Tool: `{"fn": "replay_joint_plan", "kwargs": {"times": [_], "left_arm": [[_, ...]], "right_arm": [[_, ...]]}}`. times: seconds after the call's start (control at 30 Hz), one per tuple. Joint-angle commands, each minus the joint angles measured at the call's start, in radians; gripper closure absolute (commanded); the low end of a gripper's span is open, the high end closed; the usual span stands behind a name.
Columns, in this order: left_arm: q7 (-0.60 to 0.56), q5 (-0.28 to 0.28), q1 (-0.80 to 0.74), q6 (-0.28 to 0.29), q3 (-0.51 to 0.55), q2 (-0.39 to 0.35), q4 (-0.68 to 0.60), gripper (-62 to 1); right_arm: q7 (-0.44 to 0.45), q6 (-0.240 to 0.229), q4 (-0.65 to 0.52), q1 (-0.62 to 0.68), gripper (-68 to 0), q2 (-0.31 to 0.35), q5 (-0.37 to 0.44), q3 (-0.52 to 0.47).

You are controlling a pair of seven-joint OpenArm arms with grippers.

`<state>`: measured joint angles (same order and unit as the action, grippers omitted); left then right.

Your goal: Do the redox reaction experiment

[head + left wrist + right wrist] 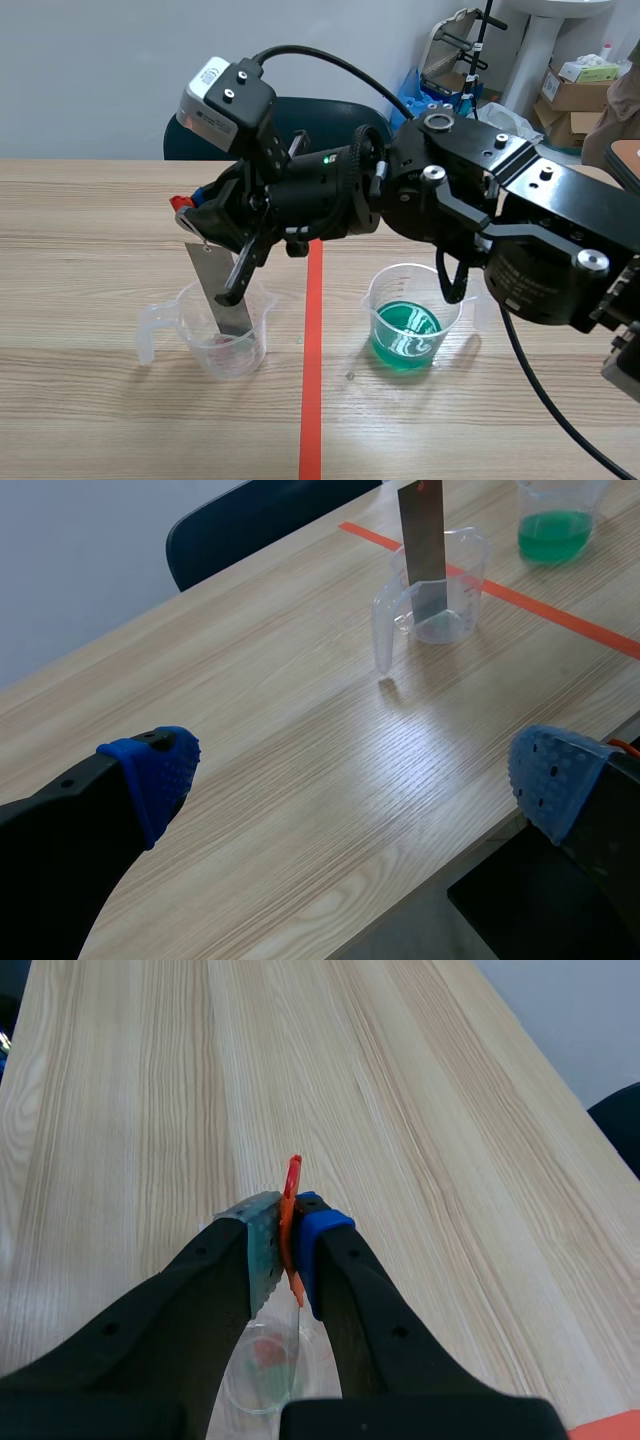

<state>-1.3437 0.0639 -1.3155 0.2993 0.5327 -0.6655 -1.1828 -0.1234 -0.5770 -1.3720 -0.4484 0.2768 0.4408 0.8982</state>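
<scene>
Pale wood-grain table is spanned by the right arm, whose right gripper is placed beyond the orange-red tape line, above a clear plastic beaker with a spout. A second clear beaker, holding green liquid, is set across that line, near the first but apart from it.

A flat grey metal strip is held almost upright, its long axis running down from the fingers into the clear plastic beaker. The fingers are pinched above its top end, a small orange-red tab caught between the pads.

The left gripper, fingers spread wide on nothing, is found at the table's near edge, well apart from both beakers. The right arm alone is judged placed to carry the strip sideways to the green liquid.

The strip's lower end is blurred by the beaker wall. Whether that beaker holds liquid cannot be told.
</scene>
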Motion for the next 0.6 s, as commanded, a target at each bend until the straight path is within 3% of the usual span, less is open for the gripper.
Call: {"fn": "replay_joint_plan", "kwargs": {"times": [0.0,0.1,0.2,0.33,0.53,0.57], "left_arm": [[-0.018,0.006,-0.001,0.003,0.007,0.003,-0.003,-62.3],[-0.018,0.006,-0.001,0.003,0.007,0.003,-0.003,-62.3],[-0.018,0.006,-0.001,0.003,0.007,0.003,-0.003,-62.3],[-0.018,0.006,-0.001,0.003,0.007,0.003,-0.003,-62.3],[-0.018,0.006,-0.001,0.003,0.007,0.003,-0.003,-62.3],[-0.018,0.006,-0.001,0.003,0.007,0.003,-0.003,-62.3]], "right_arm": [[0.0,-0.001,-0.016,-0.011,-8.1,-0.003,-0.014,-0.006],[0.0,-0.005,-0.016,-0.012,-26.0,-0.003,-0.057,-0.006],[0.003,-0.07,-0.016,-0.012,-43.3,-0.003,-0.068,-0.006],[0.045,-0.153,-0.016,-0.012,-52.8,-0.003,-0.068,-0.006],[0.053,-0.169,-0.016,-0.011,-67.9,-0.005,-0.068,-0.006],[0.053,-0.169,-0.016,-0.011,-67.9,-0.005,-0.068,-0.006]]}}
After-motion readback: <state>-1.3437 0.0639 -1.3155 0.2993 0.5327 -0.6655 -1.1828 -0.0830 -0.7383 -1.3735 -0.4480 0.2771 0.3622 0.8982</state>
